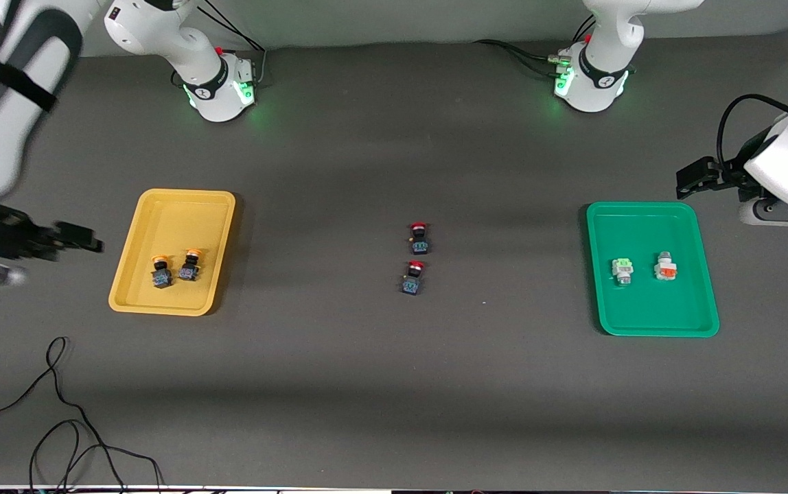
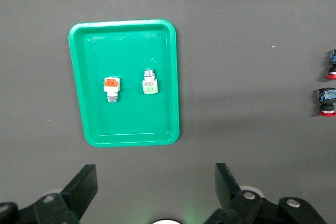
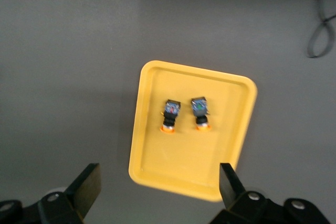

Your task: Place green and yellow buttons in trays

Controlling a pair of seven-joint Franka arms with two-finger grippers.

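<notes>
1. Two red-capped buttons with dark bodies, one (image 1: 419, 237) farther from the front camera than the other (image 1: 413, 277), sat just apart on the bare table midway between the trays, touching neither. A loose black cable (image 1: 58, 412) curled on the table nearer the front camera, toward the right arm's end.
2. Nothing lay between either gripper and the tray beneath it.
3. The yellow tray (image 1: 134, 274) lay toward the right arm's end. Inside it, side by side and apart, rested two orange-yellow-capped buttons (image 1: 161, 272) (image 1: 190, 266) with dark blue-black bodies.
4. The green tray (image 1: 699, 302) lay toward the left arm's end. In it rested a white-grey button with a green end (image 1: 622, 269) and, beside it, a white-grey button with an orange-red end (image 1: 666, 267), the two apart.
5. The right gripper (image 3: 160, 184) hung above the table at the yellow tray's edge, its fingers spread wide and empty.
6. The left gripper (image 2: 155, 184) hung above the table by the green tray's rim, fingers likewise spread, holding nothing.
</notes>
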